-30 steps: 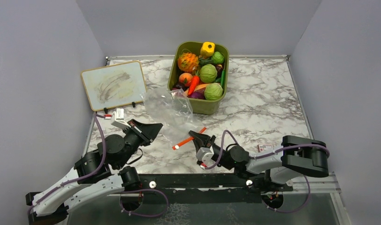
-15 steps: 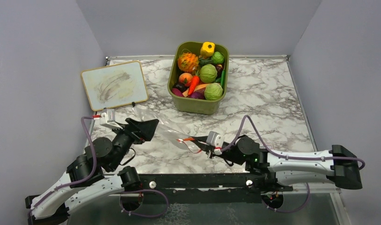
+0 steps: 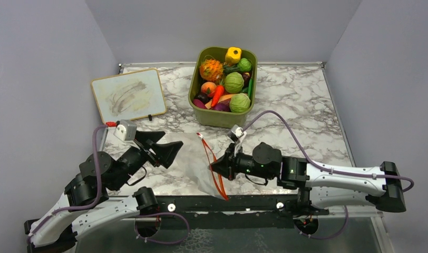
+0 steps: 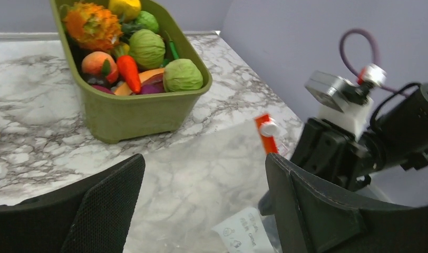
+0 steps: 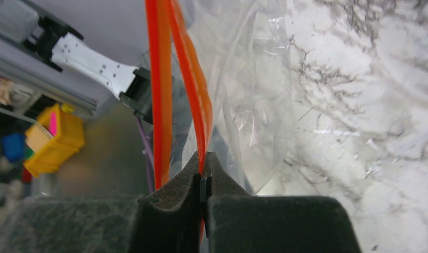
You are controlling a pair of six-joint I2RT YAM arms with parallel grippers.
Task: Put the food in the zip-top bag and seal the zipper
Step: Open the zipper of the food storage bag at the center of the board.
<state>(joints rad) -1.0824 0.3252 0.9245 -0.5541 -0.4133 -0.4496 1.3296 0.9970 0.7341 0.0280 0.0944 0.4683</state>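
Soft, even overhead light, no hard shadows; white grey-veined marble tabletop [image 3: 307,116] reads bright, w/ faint shade round the olive-green plastic bin [image 3: 222,120]. Top view sharp. Left wrist: black mesh-textured left-gripper fingers [image 4: 317,211] soft up close. Right wrist: clear crinkly plastic bag [image 5: 254,95] carries glare streaks; bkgd at left blurred, prob. out of focus.

Clear zip-top bag [image 3: 193,158], apparently empty, orange-red zipper [image 5: 159,79] along right edge, food [image 3: 234,83] in bin [image 3: 222,119]
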